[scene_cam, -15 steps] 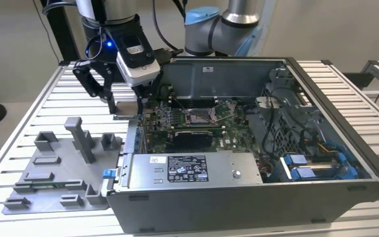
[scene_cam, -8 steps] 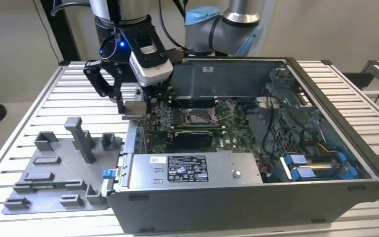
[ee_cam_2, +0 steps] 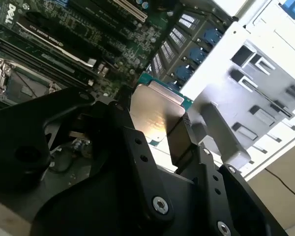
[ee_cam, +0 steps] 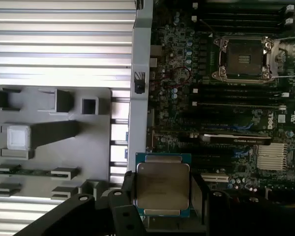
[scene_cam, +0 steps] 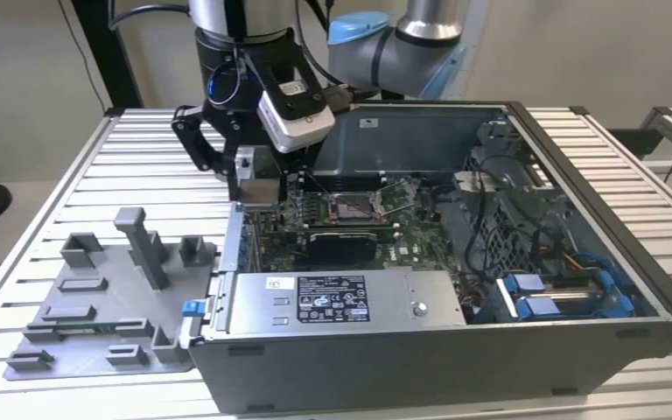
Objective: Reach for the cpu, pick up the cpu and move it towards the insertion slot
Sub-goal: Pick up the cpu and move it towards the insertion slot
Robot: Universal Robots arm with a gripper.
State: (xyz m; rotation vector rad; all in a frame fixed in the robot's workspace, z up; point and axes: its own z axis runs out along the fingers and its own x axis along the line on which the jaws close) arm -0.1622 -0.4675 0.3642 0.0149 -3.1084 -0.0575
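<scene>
The cpu (ee_cam: 162, 183) is a thin square chip with a pale silver-beige top and a green edge, held flat between my gripper's black fingers (ee_cam: 198, 192). My gripper (scene_cam: 256, 189) is shut on it and hangs over the case's wall at the exterior view's left, just above the motherboard's edge. The insertion slot (scene_cam: 353, 206), a shiny metal frame with a dark centre, lies further toward the exterior view's right on the green motherboard. In both wrist views the cpu (ee_cam_2: 154, 114) and the insertion slot (ee_cam: 243, 58) are apart, with black memory and card slots between them.
The open computer case (scene_cam: 616, 262) lies on a slatted metal table (scene_cam: 45, 219). A grey fixture plate (scene_cam: 91, 350) with upright blocks stands beside the case at the exterior view's left. A silver power supply (scene_cam: 336, 302) and drive trays with blue plastic holders fill the near side.
</scene>
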